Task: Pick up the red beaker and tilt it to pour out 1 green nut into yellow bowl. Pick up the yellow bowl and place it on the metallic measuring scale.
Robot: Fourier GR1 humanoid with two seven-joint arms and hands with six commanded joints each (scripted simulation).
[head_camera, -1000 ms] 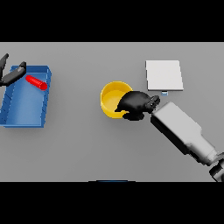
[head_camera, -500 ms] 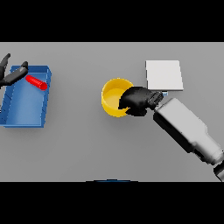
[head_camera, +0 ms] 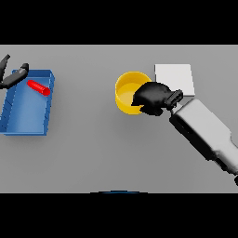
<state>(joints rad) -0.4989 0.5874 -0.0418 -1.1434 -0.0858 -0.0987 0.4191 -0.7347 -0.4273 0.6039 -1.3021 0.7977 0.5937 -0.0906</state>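
The right hand (head_camera: 153,98) had its fingers curled over the right rim of the yellow bowl (head_camera: 126,92), which sat just left of the scale (head_camera: 174,79), possibly lifted off the bench (head_camera: 102,148). The red beaker (head_camera: 38,87) lay in the blue tray (head_camera: 23,128); the left hand (head_camera: 13,76) hung spread beside it.

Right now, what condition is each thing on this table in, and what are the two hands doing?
yellow bowl: upright, gripped at its right rim, beside the scale, not on it.
right hand: fingers curled over the bowl's rim.
red beaker: lying on its side in the tray.
blue tray: flat on the table, at the left.
metallic measuring scale: bare, nothing on it.
left hand: open, at the tray's far-left corner, holding nothing.
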